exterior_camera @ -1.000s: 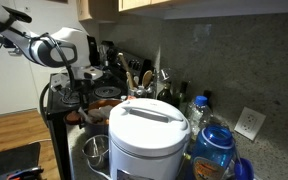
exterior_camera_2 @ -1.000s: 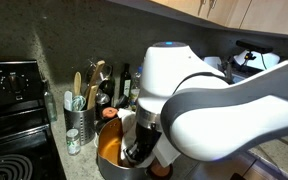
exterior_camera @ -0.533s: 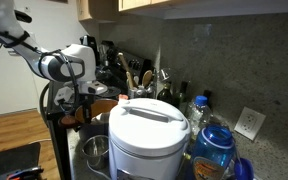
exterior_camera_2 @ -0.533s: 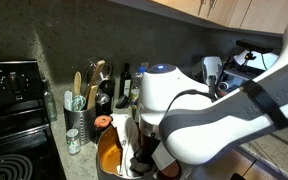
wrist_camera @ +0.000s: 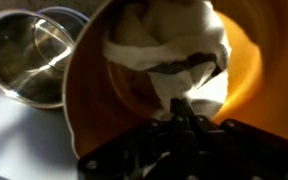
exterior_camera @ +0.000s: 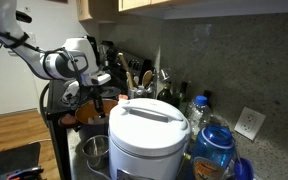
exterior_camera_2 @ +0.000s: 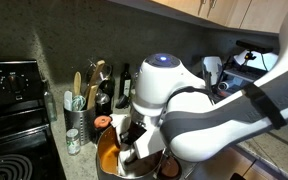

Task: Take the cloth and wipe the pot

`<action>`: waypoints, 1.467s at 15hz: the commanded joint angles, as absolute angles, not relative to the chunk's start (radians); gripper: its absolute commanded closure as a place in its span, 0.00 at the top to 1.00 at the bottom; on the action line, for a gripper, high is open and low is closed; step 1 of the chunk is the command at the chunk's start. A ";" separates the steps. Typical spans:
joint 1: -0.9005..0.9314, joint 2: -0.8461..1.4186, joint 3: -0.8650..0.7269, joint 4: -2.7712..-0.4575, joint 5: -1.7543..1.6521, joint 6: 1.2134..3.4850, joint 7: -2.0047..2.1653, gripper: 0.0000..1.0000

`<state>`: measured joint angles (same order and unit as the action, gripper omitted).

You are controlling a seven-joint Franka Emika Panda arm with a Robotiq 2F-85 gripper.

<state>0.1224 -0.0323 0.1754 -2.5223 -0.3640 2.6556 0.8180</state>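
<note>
In an exterior view, dips gripper [exterior_camera_2: 136, 152] into pot [exterior_camera_2: 108, 156] by front edge of counter [exterior_camera_2: 79, 168]. In an exterior view, pot sits [exterior_camera: 94, 108] toward far end, beyond rice cooker [exterior_camera: 147, 135]. In wrist view, clamps fingers on white cloth [wrist_camera: 169, 48] inside orange pot; steel pot [wrist_camera: 32, 55] just beside.

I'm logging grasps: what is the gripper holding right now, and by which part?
The gripper appears to pinch the white cloth by a bunched fold at its near edge, inside the pot.
</note>
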 commanded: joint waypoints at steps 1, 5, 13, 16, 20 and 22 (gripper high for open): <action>0.157 0.031 0.192 -2.506 -0.269 2.816 0.790 0.01; 0.162 0.158 0.326 -2.468 0.103 2.869 0.498 0.01; 0.230 0.082 0.111 -2.402 -0.219 2.437 0.724 0.01; 0.222 0.059 0.098 -2.385 -0.364 2.417 0.816 0.01; 0.219 0.054 0.124 -2.406 -0.375 2.563 0.827 0.01; 0.223 0.062 0.151 -2.419 -0.288 2.629 0.763 0.01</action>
